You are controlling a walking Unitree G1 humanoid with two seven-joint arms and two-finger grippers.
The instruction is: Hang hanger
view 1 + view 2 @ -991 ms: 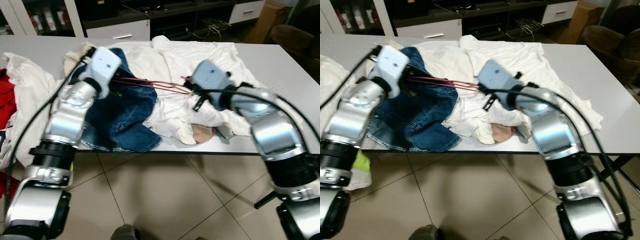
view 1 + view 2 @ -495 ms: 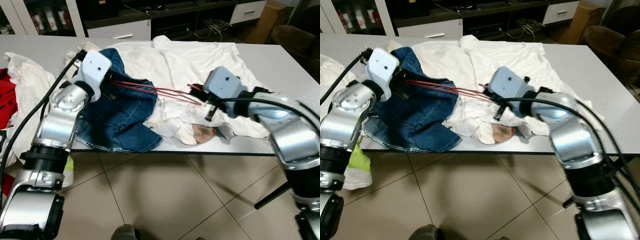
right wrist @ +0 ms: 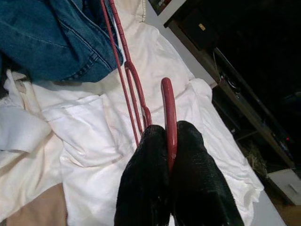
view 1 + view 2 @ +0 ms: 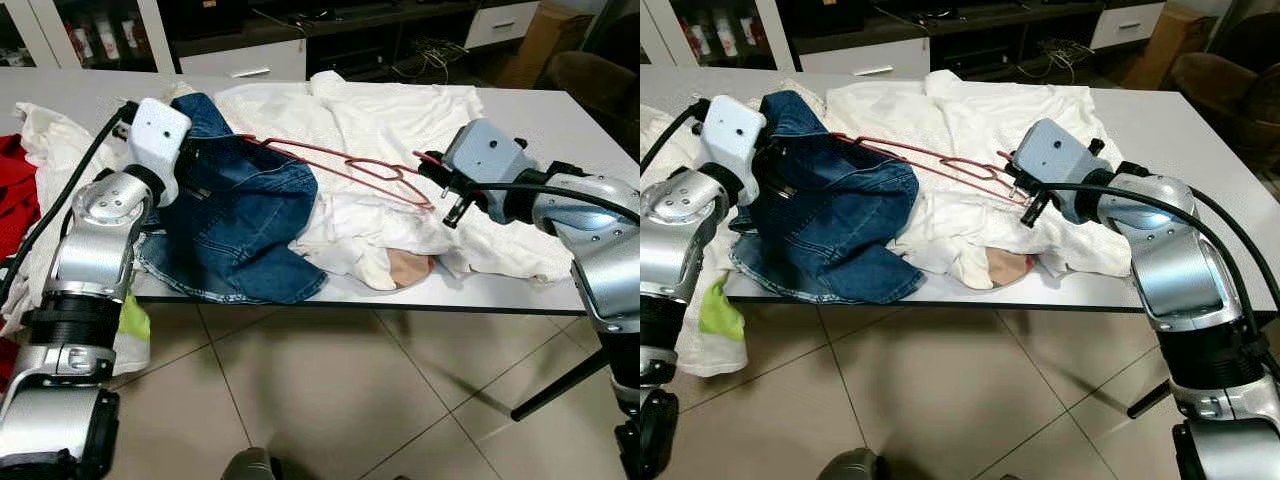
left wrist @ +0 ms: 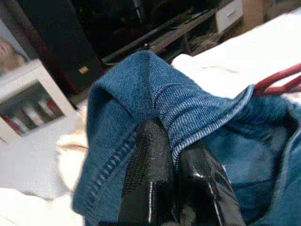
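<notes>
Since 1 s ago both arms have drawn apart, so more of the red hanger shows w/ its hook out of the jacket. It lies across the white clothes on the table, far end under the denim jacket. Right gripper is clamped on the hook. Left gripper is pinched on the jacket's edge.

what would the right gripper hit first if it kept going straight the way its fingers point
Probably the rumpled white cloth on the table, judging by the wrist view. The right gripper, shut on the red wire hanger, points along it over the cloth towards the blue denim garment; depth is unclear.
</notes>
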